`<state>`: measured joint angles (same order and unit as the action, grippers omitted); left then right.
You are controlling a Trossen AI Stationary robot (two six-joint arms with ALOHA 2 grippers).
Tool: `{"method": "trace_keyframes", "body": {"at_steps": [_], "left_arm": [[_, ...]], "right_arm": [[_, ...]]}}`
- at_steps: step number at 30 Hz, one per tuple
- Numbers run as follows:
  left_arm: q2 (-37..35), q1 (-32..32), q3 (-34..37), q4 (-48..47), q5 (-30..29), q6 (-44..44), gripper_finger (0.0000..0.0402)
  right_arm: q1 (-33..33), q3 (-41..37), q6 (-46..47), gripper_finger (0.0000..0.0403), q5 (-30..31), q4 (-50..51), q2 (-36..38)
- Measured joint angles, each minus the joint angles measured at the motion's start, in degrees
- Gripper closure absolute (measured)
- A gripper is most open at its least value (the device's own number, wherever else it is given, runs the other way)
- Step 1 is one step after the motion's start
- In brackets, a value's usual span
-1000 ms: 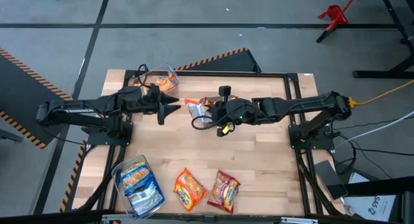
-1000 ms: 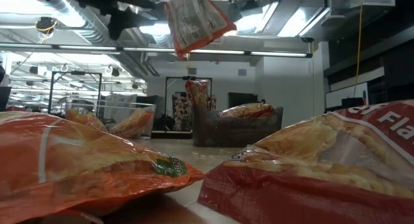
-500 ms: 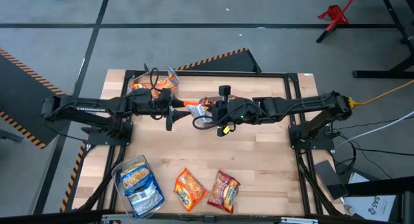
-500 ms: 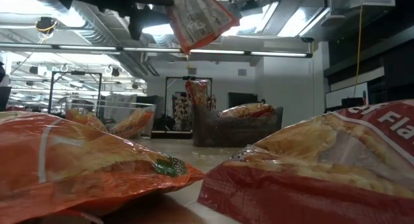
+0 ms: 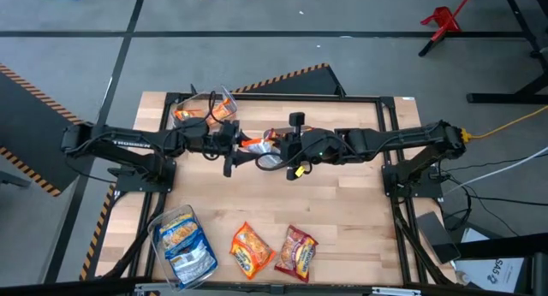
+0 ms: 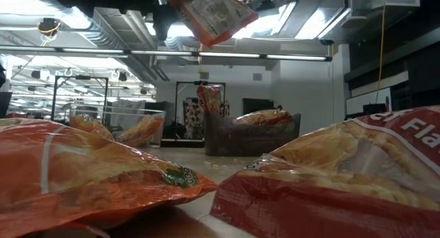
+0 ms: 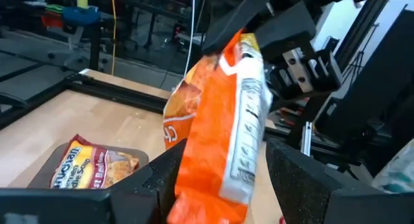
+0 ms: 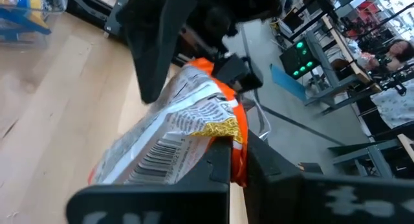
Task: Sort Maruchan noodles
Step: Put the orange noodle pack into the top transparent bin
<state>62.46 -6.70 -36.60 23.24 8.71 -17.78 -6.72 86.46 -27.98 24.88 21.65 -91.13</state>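
One orange Maruchan packet point(image 5: 255, 145) hangs in the air over the table's middle, and the low view has it high up point(image 6: 214, 14). My right gripper point(image 5: 272, 147) is shut on it. My left gripper point(image 5: 242, 151) is open; its two fingers stand on either side of the packet's free end point(image 7: 217, 159), and I cannot tell if they touch. A loose orange packet point(image 5: 251, 249) and a red packet point(image 5: 296, 251) lie flat near the near edge. My right gripper pinches the orange packet's end point(image 8: 223, 130) between its two fingers point(image 8: 218, 164), coming level from the table's right. The packet is lifted clear of the table and sticks out toward my left gripper, turned on edge.
A clear bin with orange packets point(image 5: 202, 111) stands at the far left. Another clear bin with blue-and-white packets point(image 5: 183, 245) sits at the near left. A tray with a red packet point(image 7: 90, 164) lies under the held packet. Bare wood point(image 5: 342, 202) stretches across the right half.
My left gripper has moved toward the table's right until its open fingers flank the held packet. The packet has tipped and risen a little in my right gripper's hold.
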Motion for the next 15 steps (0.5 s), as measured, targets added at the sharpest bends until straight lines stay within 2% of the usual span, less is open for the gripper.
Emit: {"method": "trace_keyframes", "body": {"at_steps": [7, 15], "left_arm": [[2.85, 0.02, 0.00, 2.71, -0.72, -0.09, 0.0220], [3.80, 0.04, 0.00, 2.68, -3.53, -0.13, 0.0279]], "right_arm": [[0.00, -0.02, -0.62, 0.0403, 0.00, -1.23, -0.02], [0.00, -0.04, -0.79, 0.0395, -0.38, -0.77, -0.09]]}}
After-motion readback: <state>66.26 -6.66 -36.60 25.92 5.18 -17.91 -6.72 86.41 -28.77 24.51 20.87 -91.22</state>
